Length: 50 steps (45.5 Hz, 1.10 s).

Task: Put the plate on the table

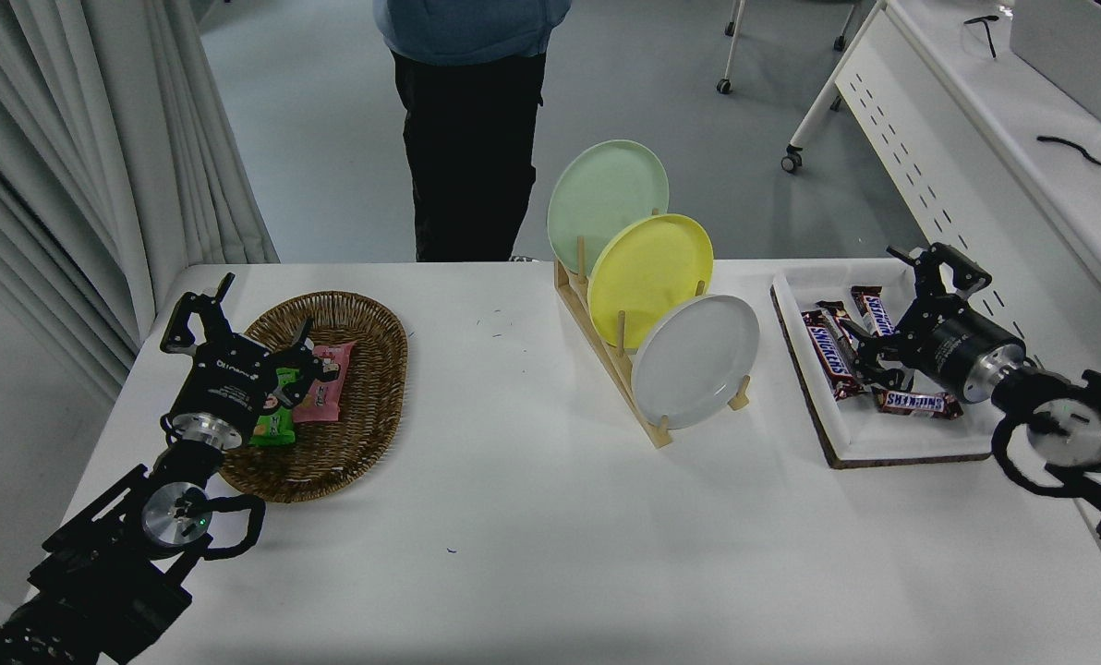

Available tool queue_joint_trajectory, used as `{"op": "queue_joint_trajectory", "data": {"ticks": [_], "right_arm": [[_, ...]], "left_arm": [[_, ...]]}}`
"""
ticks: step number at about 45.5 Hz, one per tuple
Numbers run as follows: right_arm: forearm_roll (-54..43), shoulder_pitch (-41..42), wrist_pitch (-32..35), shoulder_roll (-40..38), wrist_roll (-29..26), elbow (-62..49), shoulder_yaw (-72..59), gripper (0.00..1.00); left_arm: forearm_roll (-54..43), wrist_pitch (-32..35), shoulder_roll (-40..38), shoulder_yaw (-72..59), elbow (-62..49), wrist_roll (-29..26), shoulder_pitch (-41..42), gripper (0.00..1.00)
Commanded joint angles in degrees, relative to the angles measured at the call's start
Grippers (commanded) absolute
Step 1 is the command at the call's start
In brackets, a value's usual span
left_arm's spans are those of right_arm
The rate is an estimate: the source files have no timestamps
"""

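Bright even overhead light, soft faint shadows, sharp focus.

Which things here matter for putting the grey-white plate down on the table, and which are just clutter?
Part of the job:
- plate, upright in the wooden rack
- table
- right end effector, open, over the tray

Just lying about:
- yellow plate, mint-green plate
- white tray of chocolate bars
- wicker basket of snacks
- left end effector, parked

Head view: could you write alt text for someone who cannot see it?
A pale grey-white plate stands upright in a wooden rack on a white table, in front of a yellow plate and a mint-green plate. The right pincer hovers open over a tray of chocolate bars; the left pincer sits open at a wicker basket.
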Motion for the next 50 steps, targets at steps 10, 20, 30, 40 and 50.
{"op": "queue_joint_trajectory", "data": {"ticks": [10, 20, 30, 40, 50], "right_arm": [[2.1, 18.6, -0.8, -9.1, 0.0, 19.6, -23.1, 1.0], [2.1, 23.3, -3.9, -7.0, -0.8, 19.5, -29.6, 1.0], [6.1, 24.1, -8.7, -2.9, -4.0, 19.6, -29.0, 1.0], [6.1, 25.3, -9.9, 0.6, -8.4, 19.2, -28.4, 1.0], [5.8, 25.6, -11.8, 5.8, -8.5, 16.1, -28.1, 1.0]], "left_arm": [[0.0, 0.0, 0.0, 0.0, 0.0, 0.0, 0.0, 1.0], [0.0, 0.0, 0.0, 0.0, 0.1, 0.0, 0.0, 1.0], [0.0, 0.0, -0.1, 0.0, 0.1, 0.0, 0.0, 1.0], [0.0, 0.0, 0.0, 0.0, 0.0, 0.0, 0.0, 1.0], [0.0, 0.0, 0.0, 0.0, 0.0, 0.0, 0.0, 1.0]]}}
